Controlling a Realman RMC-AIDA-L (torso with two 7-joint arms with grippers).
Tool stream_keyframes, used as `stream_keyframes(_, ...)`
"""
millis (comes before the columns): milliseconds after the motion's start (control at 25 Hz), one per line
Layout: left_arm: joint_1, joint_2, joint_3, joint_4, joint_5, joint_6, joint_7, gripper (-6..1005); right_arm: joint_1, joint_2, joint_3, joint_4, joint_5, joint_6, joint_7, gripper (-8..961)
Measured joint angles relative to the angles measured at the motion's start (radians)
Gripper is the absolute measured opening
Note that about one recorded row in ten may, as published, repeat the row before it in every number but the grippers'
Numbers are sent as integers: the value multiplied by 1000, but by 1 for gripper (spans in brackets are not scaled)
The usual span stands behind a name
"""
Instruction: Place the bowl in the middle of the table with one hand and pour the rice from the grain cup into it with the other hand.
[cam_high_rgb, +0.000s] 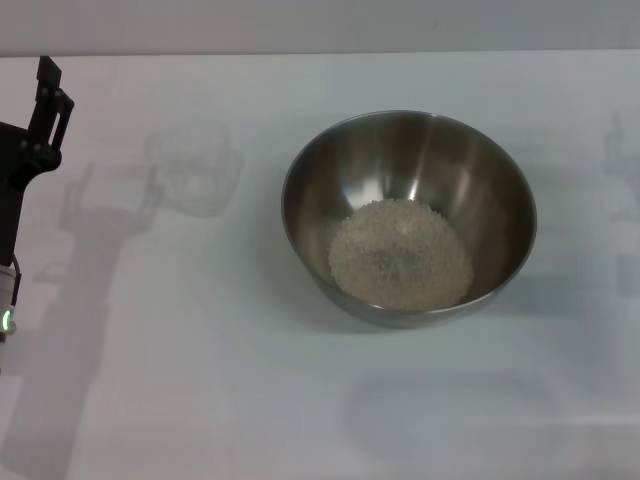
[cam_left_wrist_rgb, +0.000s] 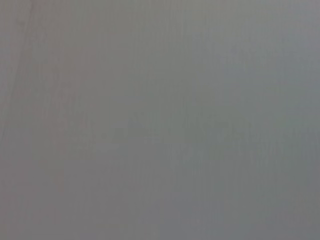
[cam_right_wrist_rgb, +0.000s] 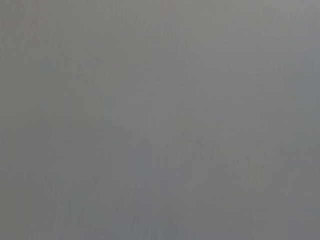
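Head view: bowl (cam_high_rgb: 408, 215) sits mid-counter (cam_high_rgb: 200, 400), rice (cam_high_rgb: 400, 253) heaped in its bottom. Clear cup (cam_high_rgb: 197, 167) stands upright toward the far left, apart from the bowl. Left hand (cam_high_rgb: 45, 100) at the left edge, near the cup, not touching; it's open and empty. Wrist views blank grey.

1 steel bowl (cam_high_rgb: 408, 215), 1 heap of rice (cam_high_rgb: 400, 253) in it, 1 clear grain cup (cam_high_rgb: 195, 168), 1 bench (cam_high_rgb: 200, 380), 1 gripper (cam_high_rgb: 48, 100) in view.
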Motion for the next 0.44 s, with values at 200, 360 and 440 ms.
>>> stream_keyframes(200,-2,-1,-1,0,0,-3,0,801,2,0,0,0,0,-2,0,398)
stream_keyframes(360,-5,-2,-1,0,0,-5,1,801,4,0,0,0,0,-2,0,398)
stream_keyframes(440,-6,-2,-1,0,0,-5,3,801,6,0,0,0,0,-3,0,398)
